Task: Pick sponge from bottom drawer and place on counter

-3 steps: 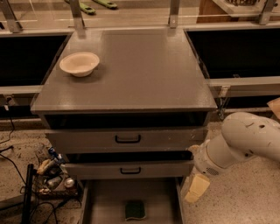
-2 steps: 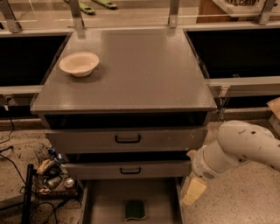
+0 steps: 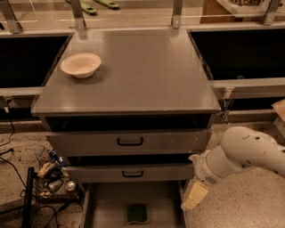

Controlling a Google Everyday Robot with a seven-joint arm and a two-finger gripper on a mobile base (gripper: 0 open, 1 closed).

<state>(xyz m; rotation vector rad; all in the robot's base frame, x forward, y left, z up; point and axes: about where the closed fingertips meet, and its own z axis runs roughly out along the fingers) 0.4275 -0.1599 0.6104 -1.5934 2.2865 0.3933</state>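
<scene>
The sponge (image 3: 137, 214), dark green on top, lies flat on the floor of the open bottom drawer (image 3: 107, 200), near its front middle. The counter (image 3: 147, 71) is the broad grey cabinet top above. My gripper (image 3: 192, 197) hangs at the end of the white arm, just right of the bottom drawer's right wall, above and to the right of the sponge and apart from it. Its cream fingers point down and hold nothing.
A cream bowl (image 3: 80, 65) stands on the counter's left rear. Two upper drawers with black handles (image 3: 130, 141) are partly pulled out. Cables and clutter (image 3: 51, 176) lie on the floor to the left. Metal posts (image 3: 78, 13) stand behind the counter.
The arm and gripper have shifted a little to the left and down, closer to the bottom drawer's right wall. The sponge has not moved.
</scene>
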